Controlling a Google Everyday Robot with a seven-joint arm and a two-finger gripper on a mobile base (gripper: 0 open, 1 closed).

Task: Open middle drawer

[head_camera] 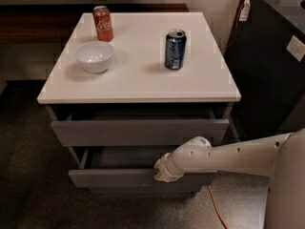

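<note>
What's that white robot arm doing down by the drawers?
The robot is opening a drawer. Its white arm reaches in from the right, and the gripper is at the top edge of the middle drawer, on its front panel. That drawer sticks out partway, farther than the top drawer above it. Up on the white cabinet top stand a red can, a white bowl and a blue can, well away from the arm.

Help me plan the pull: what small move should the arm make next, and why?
Probably pull straight outward, away from the cabinet: the gripper sits at the top edge of the middle drawer front, and that drawer is only partly out.
</note>
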